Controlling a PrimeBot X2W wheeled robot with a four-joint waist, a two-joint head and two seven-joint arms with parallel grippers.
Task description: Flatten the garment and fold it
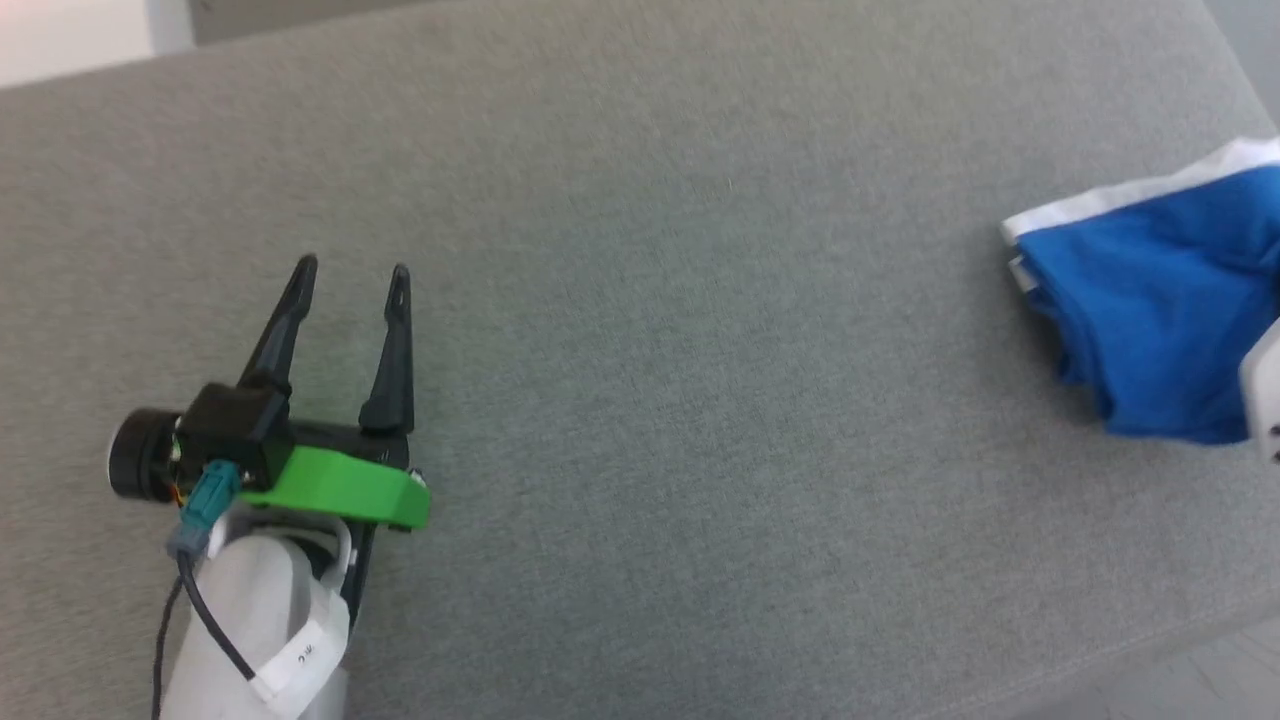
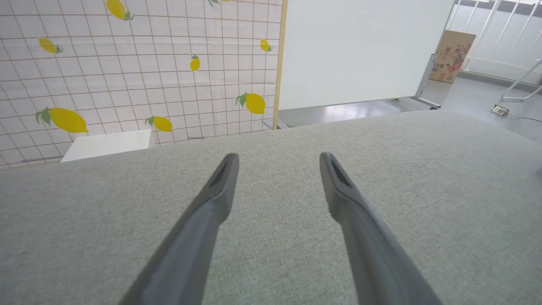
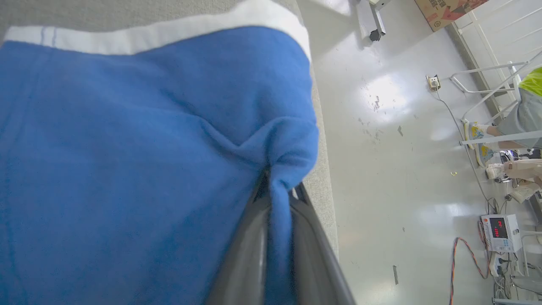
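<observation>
The garment (image 1: 1160,320), bright blue fabric with a white edge band, lies bunched at the right edge of the grey table (image 1: 680,350), partly cut off by the head view. In the right wrist view my right gripper (image 3: 279,192) is shut on a pinched fold of the garment (image 3: 127,161), with blue cloth running down between the two dark fingers. My left gripper (image 1: 352,268) hovers over bare table at the lower left, open and holding nothing. The left gripper (image 2: 277,159) stands far from the garment. The "13" print and label are hidden.
A pale piece of my right arm (image 1: 1265,385) shows at the right edge. The table's right edge (image 3: 324,199) runs close beside the pinched fold, with shiny floor (image 3: 394,169) beyond. A person's foot (image 3: 476,133) and wired equipment (image 3: 499,233) are far off on that floor.
</observation>
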